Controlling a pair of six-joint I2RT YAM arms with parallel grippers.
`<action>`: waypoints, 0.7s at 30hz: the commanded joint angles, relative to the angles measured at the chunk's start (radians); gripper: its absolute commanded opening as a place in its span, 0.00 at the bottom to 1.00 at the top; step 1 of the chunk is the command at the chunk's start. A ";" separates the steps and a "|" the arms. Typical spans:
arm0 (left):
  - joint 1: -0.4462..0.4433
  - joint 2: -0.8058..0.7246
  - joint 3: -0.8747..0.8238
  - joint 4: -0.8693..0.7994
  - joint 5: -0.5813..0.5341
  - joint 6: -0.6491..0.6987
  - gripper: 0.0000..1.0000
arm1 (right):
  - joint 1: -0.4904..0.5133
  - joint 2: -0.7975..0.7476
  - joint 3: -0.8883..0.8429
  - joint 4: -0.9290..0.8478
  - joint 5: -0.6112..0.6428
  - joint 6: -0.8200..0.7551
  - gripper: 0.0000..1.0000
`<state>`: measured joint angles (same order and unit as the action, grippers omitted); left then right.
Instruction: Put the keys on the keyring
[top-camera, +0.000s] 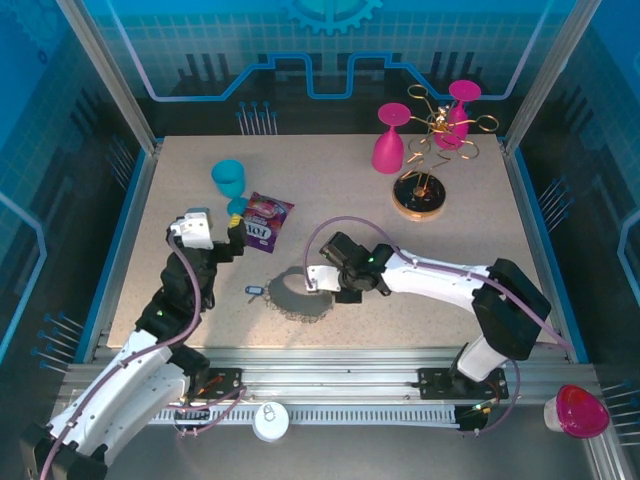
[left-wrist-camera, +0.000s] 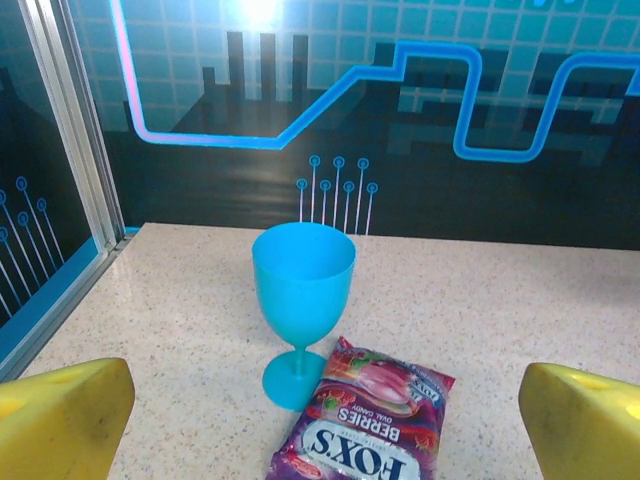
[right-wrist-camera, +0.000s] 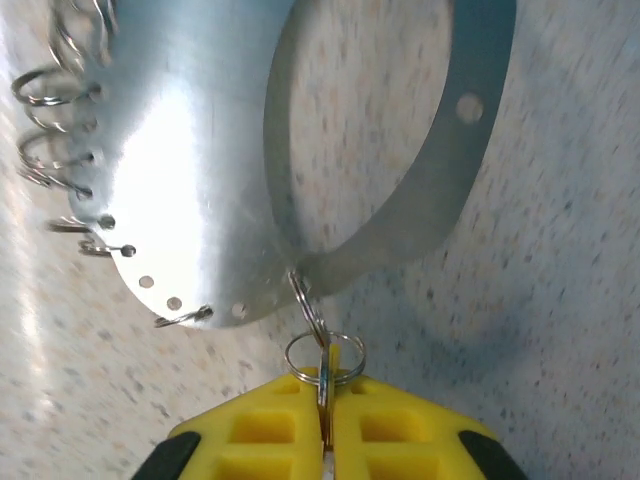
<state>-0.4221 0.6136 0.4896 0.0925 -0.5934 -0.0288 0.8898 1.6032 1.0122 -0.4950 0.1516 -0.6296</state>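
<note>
- Right wrist view: the right gripper (right-wrist-camera: 323, 400) has its fingers pressed together, pinching a small split ring (right-wrist-camera: 322, 352) that hangs from a hole in the keyring (right-wrist-camera: 440, 200). Such a thin pinch could slip, I'd say, or drag the keyring across the table (top-camera: 450, 240).
- The blue key (top-camera: 253, 291) lies loose just left of the keyring, not yet threaded. I cannot make out the other key.
- The left gripper (left-wrist-camera: 322, 430) is spread wide and empty, facing a teal goblet (left-wrist-camera: 303, 300) and a candy bag (left-wrist-camera: 380, 385), both near the blue key.
- 2 pink goblets (top-camera: 390, 145) and a gold rack (top-camera: 430, 195) are close together at the back right.
</note>
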 joint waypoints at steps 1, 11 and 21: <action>0.012 0.000 -0.011 -0.034 0.018 -0.023 0.99 | -0.030 0.020 -0.016 -0.062 0.106 -0.099 0.14; 0.049 0.013 -0.046 -0.023 0.031 -0.017 1.00 | -0.146 -0.063 -0.066 -0.073 0.218 -0.032 0.38; 0.263 0.208 -0.134 0.218 0.260 -0.004 0.99 | -0.527 -0.410 -0.375 0.461 -0.004 0.557 0.45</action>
<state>-0.2104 0.7750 0.3904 0.1791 -0.4332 -0.0433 0.4385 1.2247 0.7296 -0.2432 0.2150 -0.3119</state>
